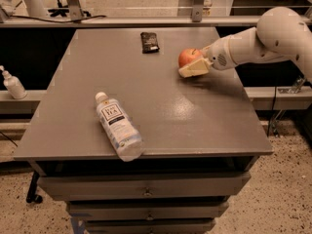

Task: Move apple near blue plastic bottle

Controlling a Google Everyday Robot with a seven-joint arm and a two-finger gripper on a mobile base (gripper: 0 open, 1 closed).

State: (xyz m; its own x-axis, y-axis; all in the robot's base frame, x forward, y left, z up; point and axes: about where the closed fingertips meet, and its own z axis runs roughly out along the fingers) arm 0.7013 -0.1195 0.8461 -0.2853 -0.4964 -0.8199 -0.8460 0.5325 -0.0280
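The red-orange apple (188,56) sits on the grey table (161,106) at the far right. My gripper (191,65) reaches in from the right on a white arm and is right at the apple, its cream front part low against the apple's near side. The blue plastic bottle (118,126), clear with a white cap and a white "TEA" label, lies on its side near the table's front left edge, well apart from the apple.
A small dark packet (149,42) lies at the back middle of the table. A white pump dispenser bottle (13,84) stands on a ledge to the left. Drawers (146,191) sit below the tabletop. A rail runs behind the table.
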